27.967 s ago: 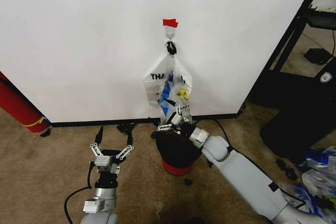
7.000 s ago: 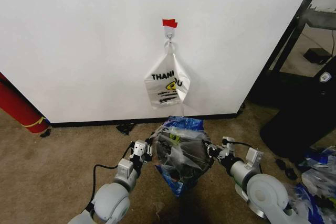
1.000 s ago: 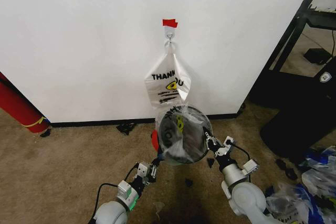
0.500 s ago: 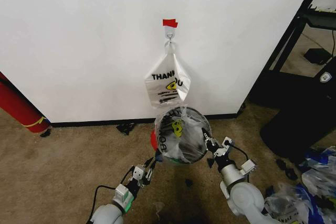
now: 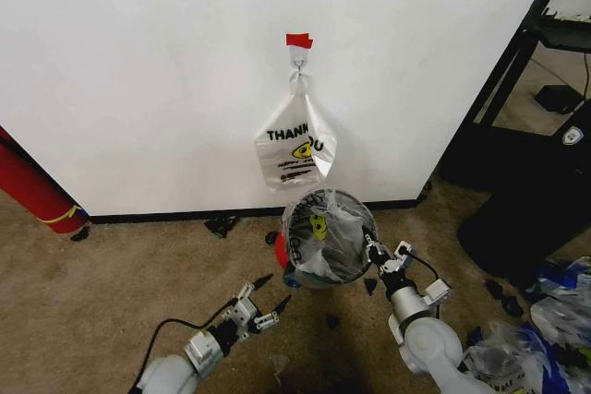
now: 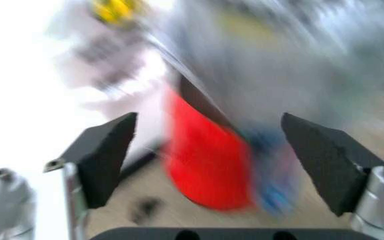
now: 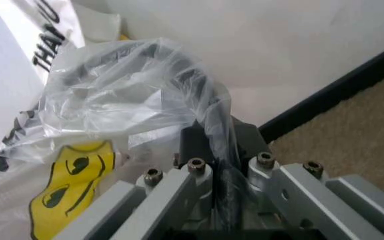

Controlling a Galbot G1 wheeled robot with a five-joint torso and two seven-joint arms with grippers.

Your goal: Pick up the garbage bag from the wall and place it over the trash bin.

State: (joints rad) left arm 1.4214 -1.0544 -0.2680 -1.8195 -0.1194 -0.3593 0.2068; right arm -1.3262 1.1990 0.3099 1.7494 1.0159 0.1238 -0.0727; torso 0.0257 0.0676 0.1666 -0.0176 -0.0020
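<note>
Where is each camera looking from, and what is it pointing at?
Head view: from up on the robot's head, looking forward and down at the wall, the trash bin wearing the garbage bag, both arms reaching in below.
Left wrist view: on the left arm, facing the bin's red base; the left gripper has its fingers spread.
Right wrist view: on the right arm, close against the bin's rim; the right gripper pinches the bag at the rim.
All three views share the bagged bin.
</note>
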